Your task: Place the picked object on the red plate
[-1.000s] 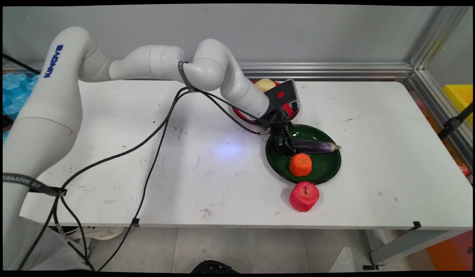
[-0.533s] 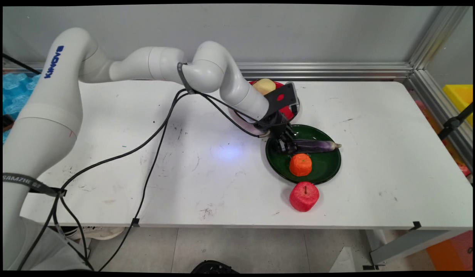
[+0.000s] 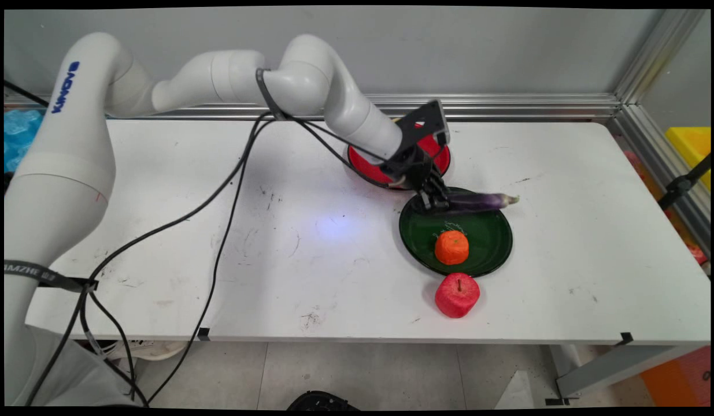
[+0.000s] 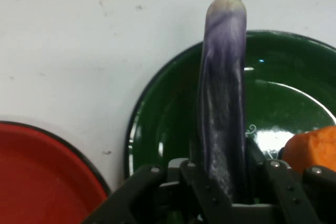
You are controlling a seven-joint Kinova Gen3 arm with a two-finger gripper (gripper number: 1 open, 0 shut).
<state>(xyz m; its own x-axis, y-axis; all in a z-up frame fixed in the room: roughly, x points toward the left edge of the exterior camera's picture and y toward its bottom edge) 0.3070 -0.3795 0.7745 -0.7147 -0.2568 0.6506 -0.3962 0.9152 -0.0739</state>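
Some lettering is sitting on a black strap around a cable at the left edge, "SAMZHE"-like with the first letters cut off, so the full word cannot be confirmed. The gripper (image 3: 435, 200) is clamping one end of a purple eggplant (image 3: 483, 200), fingers closed narrow around it. In the hand view the eggplant (image 4: 223, 93) is running straight out from between the fingers (image 4: 202, 184), its pale tip pointing away from the hand. It is hanging in the air over the far rim of the green plate (image 3: 489, 254), tip reaching past the rim to the right. An orange fruit (image 3: 451, 247) is sitting on the green plate, below the gripper. A red apple (image 3: 457, 295) is lying on the white table (image 3: 565, 202) just beside the plate's near edge. A red plate (image 3: 368, 167) is sitting behind the gripper, partly hidden by the arm.
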